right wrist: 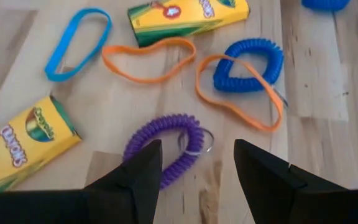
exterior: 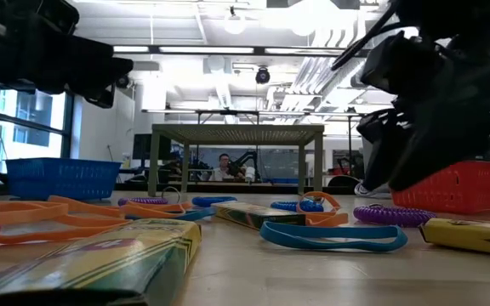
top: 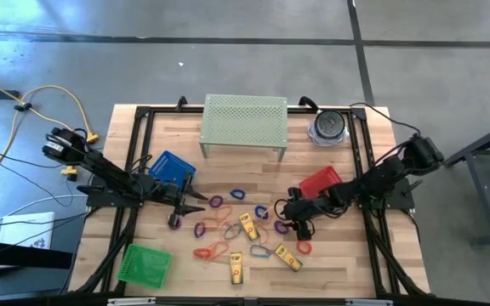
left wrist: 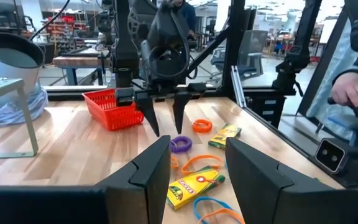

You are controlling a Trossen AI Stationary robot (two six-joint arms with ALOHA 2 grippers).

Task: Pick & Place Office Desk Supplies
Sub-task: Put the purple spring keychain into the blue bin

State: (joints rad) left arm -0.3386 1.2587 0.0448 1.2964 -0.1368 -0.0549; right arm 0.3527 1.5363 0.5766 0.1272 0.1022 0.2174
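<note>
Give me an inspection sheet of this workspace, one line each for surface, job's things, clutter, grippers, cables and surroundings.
Surface: wooden table, bare at the front right.
Job's things: coil loops and flat bands scattered mid-table, among them a purple coil loop; yellow crayon boxes among them, none in a basket.
Clutter: blue basket, red basket, green basket, pale green perforated stand, round grey container.
Grippers: left gripper open, empty, beside the blue basket; right gripper open, low over the purple coil loop.
Cables: yellow cable on the floor left of the table.
Surroundings: person's hand beyond the table; workshop behind.
</note>
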